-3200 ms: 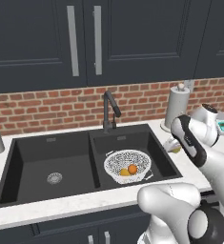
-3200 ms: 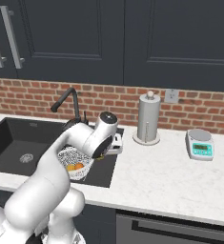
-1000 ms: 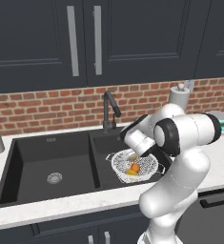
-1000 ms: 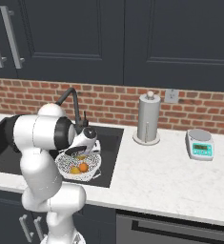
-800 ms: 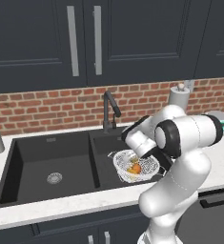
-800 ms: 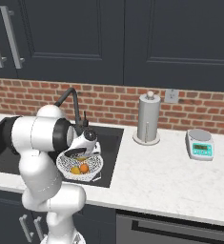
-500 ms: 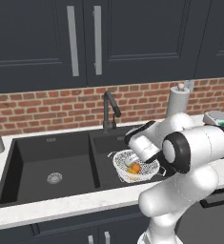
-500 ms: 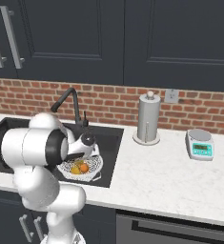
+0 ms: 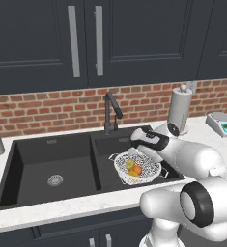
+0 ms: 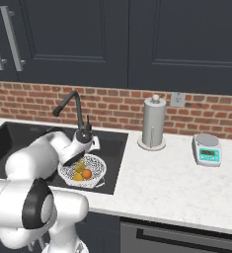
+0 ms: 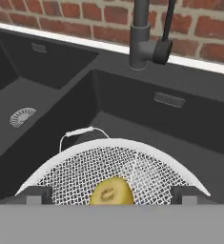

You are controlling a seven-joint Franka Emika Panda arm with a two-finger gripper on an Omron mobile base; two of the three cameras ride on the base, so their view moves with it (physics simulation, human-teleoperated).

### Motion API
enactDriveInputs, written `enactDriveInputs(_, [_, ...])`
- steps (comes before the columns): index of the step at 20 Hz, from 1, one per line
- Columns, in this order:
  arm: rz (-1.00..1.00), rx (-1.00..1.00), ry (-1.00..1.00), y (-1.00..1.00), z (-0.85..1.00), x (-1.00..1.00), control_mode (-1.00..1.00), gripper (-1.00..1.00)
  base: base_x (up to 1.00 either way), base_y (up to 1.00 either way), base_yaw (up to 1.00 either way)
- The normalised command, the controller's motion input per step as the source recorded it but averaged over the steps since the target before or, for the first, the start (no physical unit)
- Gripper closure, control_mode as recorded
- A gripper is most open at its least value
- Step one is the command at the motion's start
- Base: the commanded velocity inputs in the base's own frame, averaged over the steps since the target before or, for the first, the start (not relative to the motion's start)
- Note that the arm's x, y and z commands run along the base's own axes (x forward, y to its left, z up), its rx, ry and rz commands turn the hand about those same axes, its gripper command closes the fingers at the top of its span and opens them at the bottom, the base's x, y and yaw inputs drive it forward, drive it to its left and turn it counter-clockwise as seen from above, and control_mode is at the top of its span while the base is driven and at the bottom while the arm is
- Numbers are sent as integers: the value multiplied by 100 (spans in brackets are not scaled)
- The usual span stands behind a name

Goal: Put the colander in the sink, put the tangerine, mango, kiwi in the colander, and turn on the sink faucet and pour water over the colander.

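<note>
Moved: claw (image 10: 83, 142) risen off colander (image 9: 136, 170), jaws now spread, empty.
Colander: right basin of sink (image 9: 23, 159); three fruits inside, apparently.
Next target: faucet (image 9: 111, 112) lever, beyond and above claw, close.

Dark navy cabinet doors (image 9: 110, 41) with long silver handles (image 9: 74, 41) are seen high above the claw (image 9: 134, 153). Behind the claw, a red brick backsplash (image 10: 117, 106) is run along the wall. A white marble tabletop (image 10: 167, 178) is spread around the claw. On it, beyond the claw, a paper towel roll (image 10: 153, 123) is stood upright, with what appears to be a small kitchen scale (image 10: 208, 149) farther off. A white wall outlet (image 10: 177, 100) is set in the brick.
</note>
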Motion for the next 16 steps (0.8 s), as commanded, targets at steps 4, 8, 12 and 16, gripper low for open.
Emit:
enactDriveInputs(4, [-4, 2, 0, -3, 80, 43, -100, -100, 0, 0, 0])
enactDriveInputs(8, [-7, 6, 0, 0, 11, 35, -100, -100, 0, 0, 0])
enactDriveInputs(12, [-10, 11, -2, 0, -3, 24, -100, -100, 0, 0, 0])
enactDriveInputs(16, [-13, 17, -9, 0, -8, 18, -100, -100, 0, 0, 0])
